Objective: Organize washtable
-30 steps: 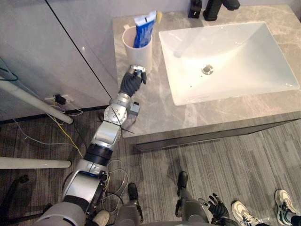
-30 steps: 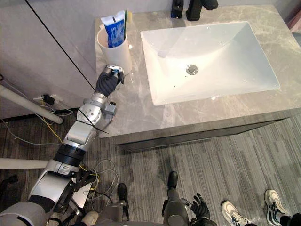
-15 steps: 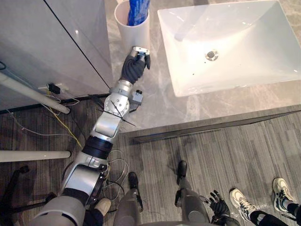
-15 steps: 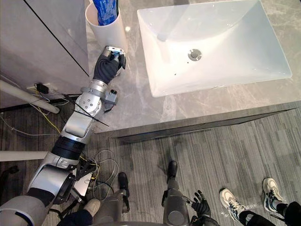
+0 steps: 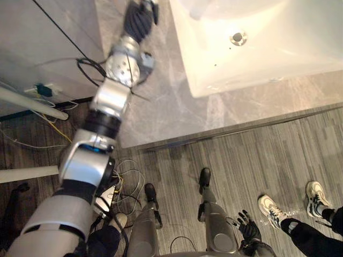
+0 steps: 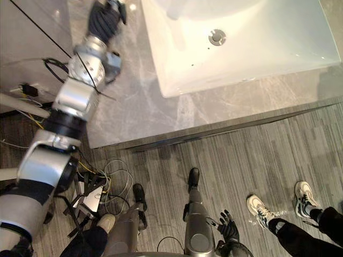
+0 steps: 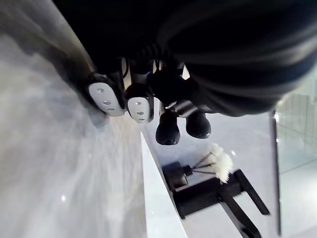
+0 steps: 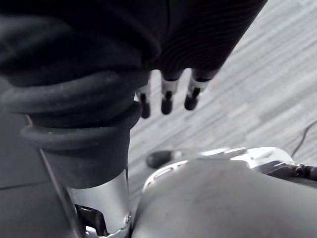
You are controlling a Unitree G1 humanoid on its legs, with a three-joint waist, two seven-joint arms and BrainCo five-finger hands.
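Observation:
My left hand (image 5: 140, 15) is stretched out over the grey marble washtable (image 5: 161, 107), at its far left beside the white sink (image 5: 188, 69). In the left wrist view its fingers (image 7: 140, 106) are curled under the dark cover with nothing between them. Past them lie the sink's white edge (image 7: 158, 198), a black faucet (image 7: 218, 191) and a white tufted thing (image 7: 220, 161) beside it. My right hand (image 5: 247, 231) hangs low over the floor, its fingers (image 8: 166, 99) straight and relaxed.
The sink's drain (image 5: 237, 38) sits near the top of the view. A grey cabinet panel (image 5: 32, 43) and a white pipe (image 5: 27, 104) stand left of the washtable. A person's shoes (image 5: 269, 206) are on the wood-pattern floor at the lower right.
The camera has tipped downward, and my left hand has moved the white cup with the blue tube forward, out past the top edge. My left hand stays curled at the washtable's far left.

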